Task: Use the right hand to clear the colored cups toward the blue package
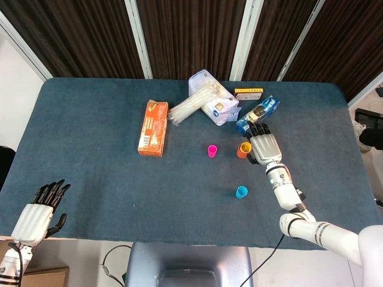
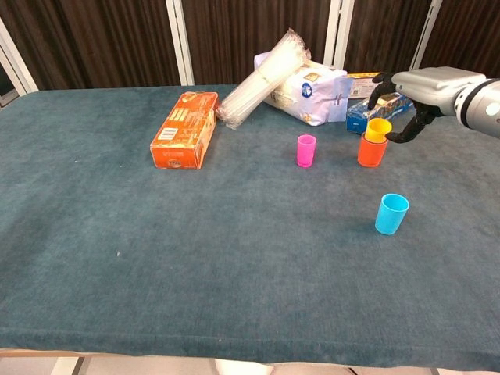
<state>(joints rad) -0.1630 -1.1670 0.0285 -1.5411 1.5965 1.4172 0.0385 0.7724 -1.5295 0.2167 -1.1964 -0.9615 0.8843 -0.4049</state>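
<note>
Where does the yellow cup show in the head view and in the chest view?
Head view: yellow cup right of centre, nested in the orange cup, at the right hand.
Chest view: yellow cup upper right, sitting in the orange cup, under the right hand.
Shared landmark: the blue package just behind the cups.

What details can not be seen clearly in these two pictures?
- Whether the right hand grips the yellow cup or has let go: the fingers curl beside it in the chest view, and the hand is beside it in the head view.
- Blue package: print too small; partly behind the hand.
- Left hand: only in the head view, wrist cut by the edge.
- Orange cup: inside hidden by the yellow cup.
</note>
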